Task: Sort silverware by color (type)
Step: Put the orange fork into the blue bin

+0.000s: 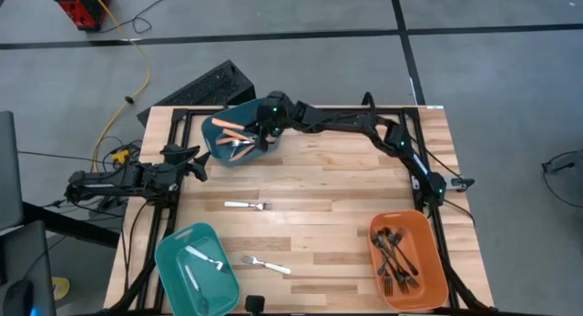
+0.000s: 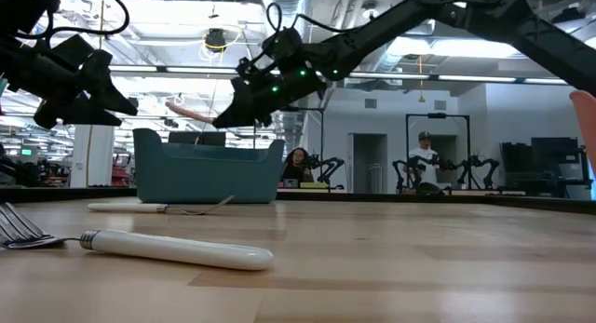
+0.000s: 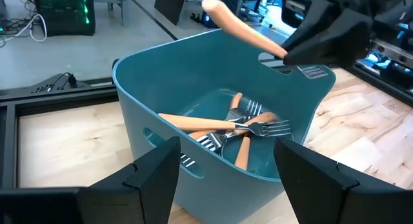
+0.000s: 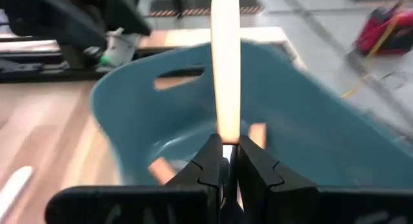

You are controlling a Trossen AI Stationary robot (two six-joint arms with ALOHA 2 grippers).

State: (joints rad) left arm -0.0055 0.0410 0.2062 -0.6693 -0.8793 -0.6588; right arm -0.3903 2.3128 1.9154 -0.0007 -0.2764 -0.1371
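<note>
- High view: the right end effector (image 1: 246, 132) hangs over the dark teal bin (image 1: 220, 150), clamped on an orange-handled fork (image 1: 230, 126) above that bin's orange pile.
- The left end effector (image 1: 196, 163), beside the bin, stands open.
- The fork looks light, stiff and slick; pinching near the neck seems safest.

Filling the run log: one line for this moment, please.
right gripper: shut on orange-handled fork | over dark teal bin | left gripper: open, beside bin
</note>
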